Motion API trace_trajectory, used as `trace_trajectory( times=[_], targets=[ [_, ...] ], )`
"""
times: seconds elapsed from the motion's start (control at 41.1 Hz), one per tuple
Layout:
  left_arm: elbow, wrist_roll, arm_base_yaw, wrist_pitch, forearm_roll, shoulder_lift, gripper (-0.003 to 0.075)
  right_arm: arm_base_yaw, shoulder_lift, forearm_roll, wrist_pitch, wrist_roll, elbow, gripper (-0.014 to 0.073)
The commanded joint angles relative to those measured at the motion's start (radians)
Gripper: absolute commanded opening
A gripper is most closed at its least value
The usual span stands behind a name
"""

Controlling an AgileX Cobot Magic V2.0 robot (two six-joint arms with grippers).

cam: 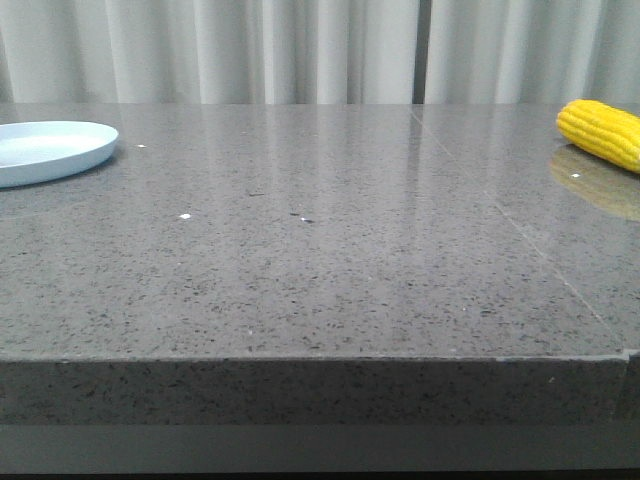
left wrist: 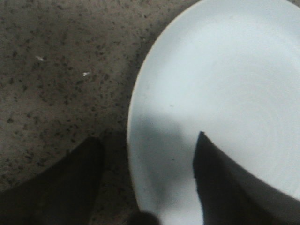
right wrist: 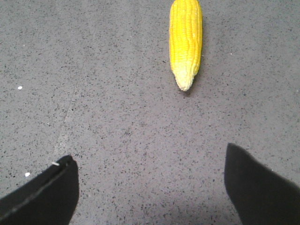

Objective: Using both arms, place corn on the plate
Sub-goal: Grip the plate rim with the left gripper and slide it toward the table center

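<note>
We seem to face a staged test bench, not a lived-in kitchen: a grey speckled stone slab (cam: 330, 260) with a seam (cam: 520, 225) running toward 1 o'clock, and pale pleated curtains (cam: 300, 50) closing off everything from 10 to 2 o'clock behind it.

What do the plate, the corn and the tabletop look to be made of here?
Plate: smooth pale blue-white, plain, with a soft sheen; probably glazed ceramic or melamine, the look leaves it open.
Corn: bright yellow rows of kernels with a paler tip; real or plastic replica, cannot tell.
Tabletop: grey with dark speckles, polished enough to mirror the corn; likely stone or a stone-look composite.
</note>
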Motion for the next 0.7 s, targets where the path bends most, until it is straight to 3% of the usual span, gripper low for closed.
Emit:
trace_trajectory(
  times=[0.0,0.122,0.462,0.681],
  targets=[
    [-0.026,0.005,-0.005,-0.014,-0.036,-0.04,0.0158,-0.006,0.004,-0.003,-0.066,-0.005,-0.03,0.0651],
    [-0.026,0.005,-0.005,-0.014,-0.028,-0.04,-0.0015,-0.006,0.004,-0.003,-0.066,-0.005,-0.03,0.0651],
    [-0.089,0.005,-0.018,0.068,-0.034,-0.095,-0.002,-0.006,0.004,-0.003,-0.066,-0.005,-0.03,0.0651],
    [-0.17,0.005,-0.099,0.148,-0.036,-0.151,-0.002,-0.006,0.004,-0.003,-0.066,-0.005,-0.03,0.0651]
  ],
)
